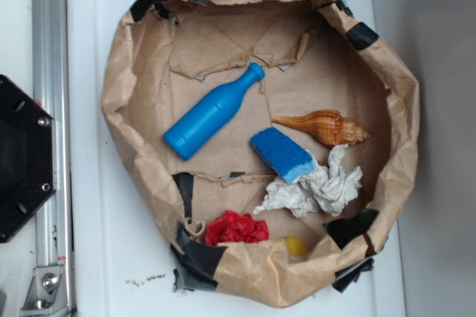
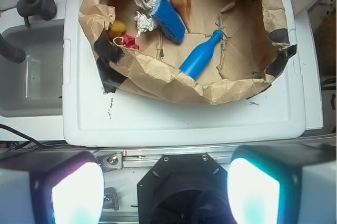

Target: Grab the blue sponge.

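The blue sponge [image 1: 282, 155] lies inside the brown paper basin [image 1: 130, 71], right of centre, its paler end toward the crumpled white paper. In the wrist view the blue sponge [image 2: 168, 20] shows far ahead, between the white paper and the shell. My gripper [image 2: 165, 190] is open, its two glowing pads wide apart with nothing between them. It hangs high over the robot's black base, well back from the basin. The gripper does not appear in the exterior view.
A long blue bottle [image 1: 212, 111] lies left of the sponge. An orange shell [image 1: 323, 128], crumpled white paper [image 1: 316, 189], a red crumpled thing [image 1: 236, 228] and a yellow object [image 1: 295, 247] share the basin. The black base [image 1: 22, 157] and a metal rail [image 1: 50, 49] stand at left.
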Controlling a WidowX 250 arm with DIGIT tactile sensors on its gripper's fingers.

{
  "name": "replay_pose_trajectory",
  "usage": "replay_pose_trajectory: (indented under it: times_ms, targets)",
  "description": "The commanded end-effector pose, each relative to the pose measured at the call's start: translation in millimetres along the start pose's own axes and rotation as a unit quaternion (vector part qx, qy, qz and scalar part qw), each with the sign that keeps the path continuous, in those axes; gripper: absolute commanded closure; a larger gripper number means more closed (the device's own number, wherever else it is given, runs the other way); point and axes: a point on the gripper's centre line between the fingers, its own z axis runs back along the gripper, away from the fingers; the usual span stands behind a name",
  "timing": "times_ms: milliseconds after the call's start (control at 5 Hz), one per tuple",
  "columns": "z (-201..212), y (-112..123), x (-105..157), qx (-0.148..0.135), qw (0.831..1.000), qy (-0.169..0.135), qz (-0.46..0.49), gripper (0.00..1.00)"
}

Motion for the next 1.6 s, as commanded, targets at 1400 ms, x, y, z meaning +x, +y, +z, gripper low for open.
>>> replay_pose_trajectory:
  times_ms: [1400]
  targets:
    - [-189, -24, 141, -0.003, 0.907, 0.022, -0.421, 0.00]
